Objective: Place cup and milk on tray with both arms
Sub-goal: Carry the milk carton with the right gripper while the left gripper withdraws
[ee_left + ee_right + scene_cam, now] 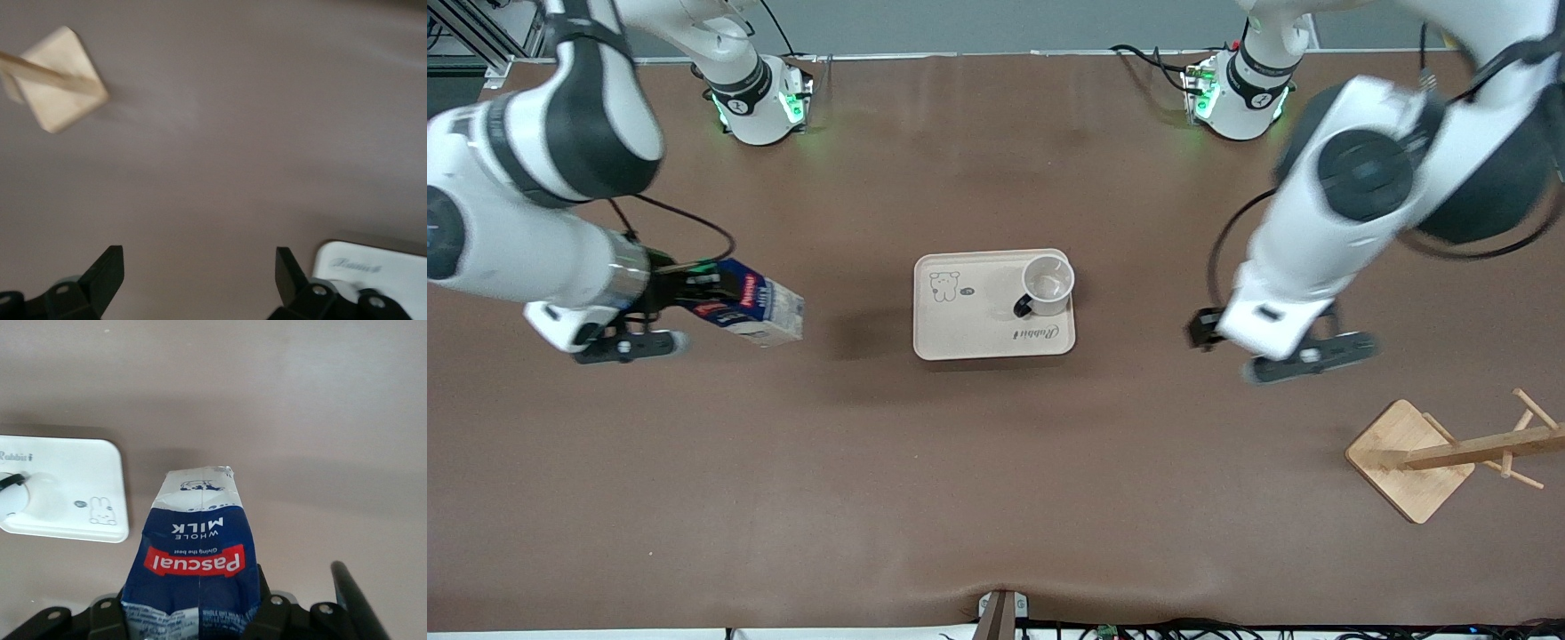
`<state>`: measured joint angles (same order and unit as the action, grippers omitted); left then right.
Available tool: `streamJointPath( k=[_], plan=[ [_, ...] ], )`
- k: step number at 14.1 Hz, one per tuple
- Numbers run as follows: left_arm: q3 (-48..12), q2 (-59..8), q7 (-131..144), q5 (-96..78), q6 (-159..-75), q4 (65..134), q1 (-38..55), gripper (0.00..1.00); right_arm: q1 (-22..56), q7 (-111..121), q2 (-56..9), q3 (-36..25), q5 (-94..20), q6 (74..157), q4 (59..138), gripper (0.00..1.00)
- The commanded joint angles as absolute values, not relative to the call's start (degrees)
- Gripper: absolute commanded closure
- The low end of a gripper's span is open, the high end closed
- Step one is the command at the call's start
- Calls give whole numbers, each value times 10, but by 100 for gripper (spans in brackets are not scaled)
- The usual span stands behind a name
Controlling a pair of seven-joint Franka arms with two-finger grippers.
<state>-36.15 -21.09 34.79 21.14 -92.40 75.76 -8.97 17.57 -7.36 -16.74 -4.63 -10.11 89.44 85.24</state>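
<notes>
We see even, soft overhead light on brown table (pixel 996 498); no glare. Faint diffuse shadow beside tray (pixel 960 342), toward right arm's end of table. Green glow around 2 arm bases (pixel 760 107). Left arm (pixel 1352 222) smeared by motion blur in front view. Left wrist view soft throughout, wooden rack base (pixel 60 79) streaked. Right wrist view sharp: milk (pixel 197 553) print legible.

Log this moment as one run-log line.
cup: on tray | milk: held tilted over table by right gripper | left gripper: open, empty, over table between tray and wooden rack
</notes>
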Motion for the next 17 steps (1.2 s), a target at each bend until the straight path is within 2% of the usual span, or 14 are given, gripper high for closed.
streamJointPath(
  k=[1, 8, 11, 14, 15, 17],
  plan=[
    [-365, -153, 266, 208, -887, 777, -133, 0, 229, -154, -218, -53, -108, 862, 787, 100],
    [-347, -73, 132, 109, -865, 780, -219, 0, 333, -286, -295, -52, -112, 884, 744, 100],
    [-195, -32, 57, 36, -863, 798, -144, 0, 354, -326, -320, -52, -124, 917, 744, 100],
    [-88, 7, 48, 32, -863, 843, -43, 0, 369, -328, -334, -52, -139, 929, 744, 100],
    [-56, 17, 48, 31, -863, 857, -13, 0, 376, -328, -339, -52, -140, 939, 745, 100],
    [-51, 37, 48, 27, -864, 880, -11, 0, 382, -326, -350, -52, -140, 954, 747, 100]
  ],
)
